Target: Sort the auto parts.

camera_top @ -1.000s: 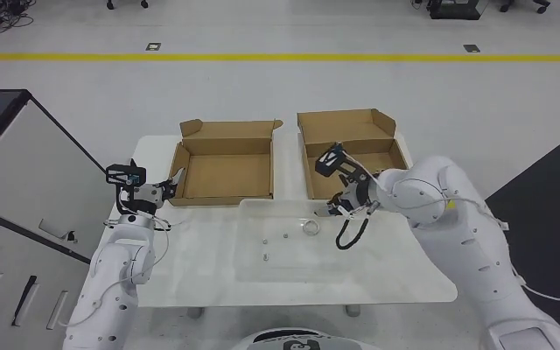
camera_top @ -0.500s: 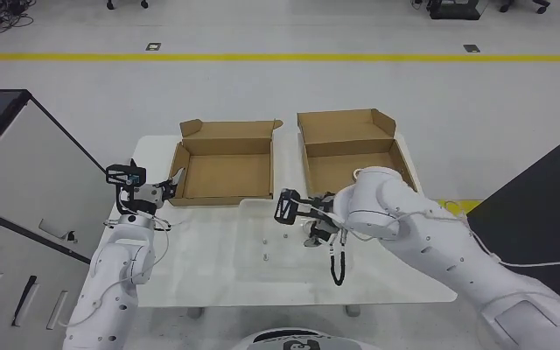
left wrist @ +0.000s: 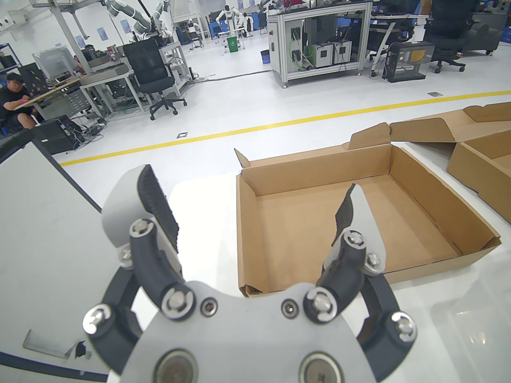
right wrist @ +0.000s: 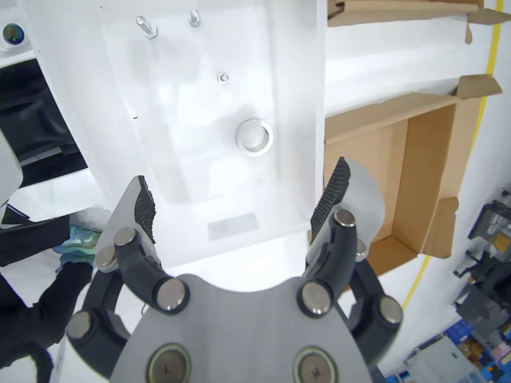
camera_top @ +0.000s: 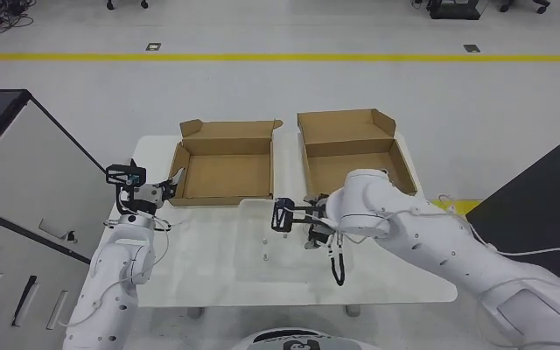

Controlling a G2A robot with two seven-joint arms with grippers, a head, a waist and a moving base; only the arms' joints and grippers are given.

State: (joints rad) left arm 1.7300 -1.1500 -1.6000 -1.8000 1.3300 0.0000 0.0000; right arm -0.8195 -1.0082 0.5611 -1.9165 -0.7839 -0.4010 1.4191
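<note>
The right claw (right wrist: 243, 197) hangs released over the clear tray (right wrist: 291, 61), centre of the top view, apparently lined up for the metal ring (right wrist: 254, 137); the left claw (left wrist: 255, 209) rests spread, far left.

L pincer (left wrist: 255, 217) spread wide, empty, w/ open cardboard box (left wrist: 359, 217) just beyond on white table (left wrist: 447, 312)

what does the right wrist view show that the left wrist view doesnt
Right wrist view: the clear tray holding a metal ring and three small bolts, in front of the open right gripper. Left wrist view: the open left gripper and the whole empty inside of the left cardboard box. Both: that box and the right cardboard box.
</note>
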